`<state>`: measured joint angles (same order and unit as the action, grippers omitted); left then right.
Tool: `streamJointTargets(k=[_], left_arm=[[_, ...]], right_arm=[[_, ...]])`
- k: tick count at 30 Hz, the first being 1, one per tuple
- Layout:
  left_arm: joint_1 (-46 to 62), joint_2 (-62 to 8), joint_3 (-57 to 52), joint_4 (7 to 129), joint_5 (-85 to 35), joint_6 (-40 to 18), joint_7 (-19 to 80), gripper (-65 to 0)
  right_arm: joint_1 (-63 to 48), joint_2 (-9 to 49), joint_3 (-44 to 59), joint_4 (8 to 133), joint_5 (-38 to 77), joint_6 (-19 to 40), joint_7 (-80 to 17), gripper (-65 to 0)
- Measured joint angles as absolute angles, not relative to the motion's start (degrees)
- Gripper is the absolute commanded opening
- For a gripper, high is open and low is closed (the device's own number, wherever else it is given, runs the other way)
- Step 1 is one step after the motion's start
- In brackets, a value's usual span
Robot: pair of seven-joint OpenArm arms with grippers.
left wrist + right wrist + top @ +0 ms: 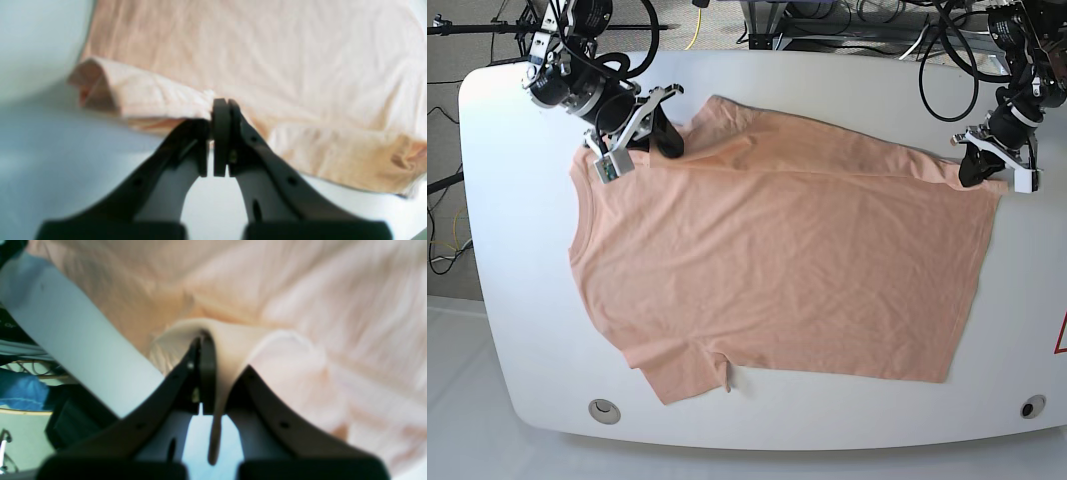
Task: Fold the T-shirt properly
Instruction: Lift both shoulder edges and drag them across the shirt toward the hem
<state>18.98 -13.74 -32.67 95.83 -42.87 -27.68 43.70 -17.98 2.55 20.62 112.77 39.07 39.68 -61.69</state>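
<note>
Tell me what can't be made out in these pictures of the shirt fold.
- Base view: the left gripper hides the T-shirt corner it pinches.
- Base view: the right gripper covers the fabric at the shoulder.
- Right wrist view: blur hides the cloth's seams.
- Left wrist view: the shirt runs past the top and right edges.

The left gripper [218, 108] is raised well over the table, its jaws pinched tight on cloth. The right gripper [213, 340] is raised too, jaws squeezed together on cloth.
</note>
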Motion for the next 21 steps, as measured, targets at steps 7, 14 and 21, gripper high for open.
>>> streamJointTargets(k=[7,14,21], left_arm=[[15.81,-13.69,-32.67,95.81,-42.68,-27.7,43.83,-64.9],[12.25,-13.69,-32.67,95.77,-42.68,-27.68,43.81,-64.9],[8.38,-13.69,-32.67,91.48,-42.92,-27.75,43.75,-64.9]], right_arm=[[-12.12,2.68,20.64,112.64,39.03,39.64,-61.76,-65.0],[-6.22,3.09,20.64,109.1,39.0,39.68,-61.67,-65.0],[-2.61,3.84,20.64,102.56,38.81,39.62,-61.73,-65.0]])
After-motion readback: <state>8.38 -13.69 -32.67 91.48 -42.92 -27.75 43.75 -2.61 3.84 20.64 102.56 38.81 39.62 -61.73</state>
